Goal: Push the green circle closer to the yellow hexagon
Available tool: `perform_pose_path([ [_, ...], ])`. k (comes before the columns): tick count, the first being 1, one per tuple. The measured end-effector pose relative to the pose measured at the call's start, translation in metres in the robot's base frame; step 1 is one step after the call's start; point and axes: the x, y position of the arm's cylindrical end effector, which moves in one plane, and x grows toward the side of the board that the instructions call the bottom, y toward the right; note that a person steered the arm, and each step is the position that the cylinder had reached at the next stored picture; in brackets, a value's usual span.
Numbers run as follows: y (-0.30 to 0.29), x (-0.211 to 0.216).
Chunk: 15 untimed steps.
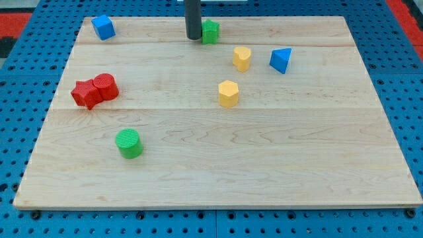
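Eight blocks sit on the wooden worktop [218, 178] in the single camera view. The green circle [129, 143], my target, lies at the near left, well apart from everything else. The yellow hexagon [228, 93] sits near the middle, to the right of the circle and farther back. Beyond it is a second yellow block [242, 58], rounded, with a blue triangular block [281, 60] just to its right. At the left edge a red cylinder [105, 86] touches a red star-like block [86, 94]; a blue cube [103, 27] sits at the far left.

I carry no gripper, so there is nothing to open or close, only a rod. My tip [193, 38] stands at the far edge, touching or just beside a green block [210, 31] on its left side, well away from the circle.

I judge the approach has not begun. Next I must travel to the circle's near left side, then push right and away toward the hexagon.
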Motion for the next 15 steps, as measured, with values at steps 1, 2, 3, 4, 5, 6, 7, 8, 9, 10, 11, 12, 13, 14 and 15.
perform_pose_path([
  [1, 0.009, -0.006],
  [2, 0.015, -0.006],
  [3, 0.015, -0.004],
  [4, 0.018, 0.033],
  [5, 0.019, 0.077],
  [6, 0.005, 0.13],
  [7, -0.069, 0.164],
  [8, -0.108, 0.23],
  [9, -0.165, 0.245],
  [10, -0.144, 0.29],
  [11, -0.062, 0.279],
  [12, -0.01, 0.242],
  [13, -0.043, 0.216],
  [14, -0.018, 0.205],
  [15, 0.001, 0.178],
])
